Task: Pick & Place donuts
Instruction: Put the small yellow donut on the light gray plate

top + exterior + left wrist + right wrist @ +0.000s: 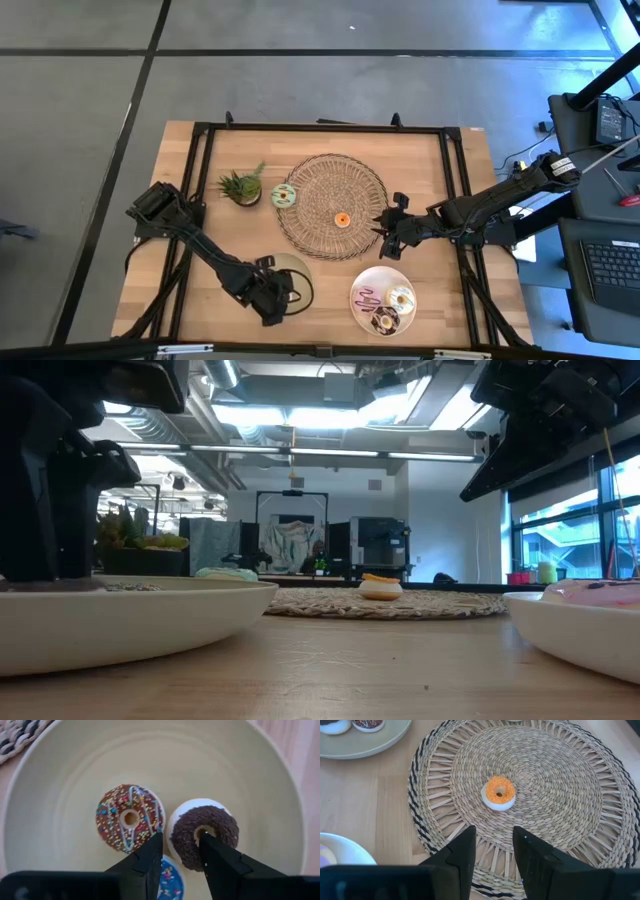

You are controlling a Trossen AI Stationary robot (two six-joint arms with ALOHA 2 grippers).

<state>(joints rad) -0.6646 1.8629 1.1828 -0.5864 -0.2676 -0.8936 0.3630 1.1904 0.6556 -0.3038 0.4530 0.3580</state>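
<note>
My left gripper (180, 845) hovers open over a cream plate (60, 795) at the table's near side, left of centre (297, 264). The plate holds a brown sprinkled donut (130, 817), a dark-brown iced donut (205, 832) and a blue donut (167, 877) half hidden by the fingers. One finger stands over the dark donut's hole, the other between the two brown donuts. My right gripper (494, 837) is open and empty, raised over the woven mat's right edge (388, 238). An orange donut (499, 792) lies flat on the mat ahead of it. A green donut (284, 195) lies at the mat's left edge. My left gripper points down at the dark-brown iced donut, one fingertip (210, 845) over its hole and the other beside its outer edge. I cannot tell whether either finger touches it. The donut lies flat on the cream plate.
A round woven mat (320, 180) covers the table's middle. A small potted plant (242, 186) stands to its left. A white plate (358, 285) with several donuts sits near the front edge, right of the cream plate. A black frame runs around the table.
</note>
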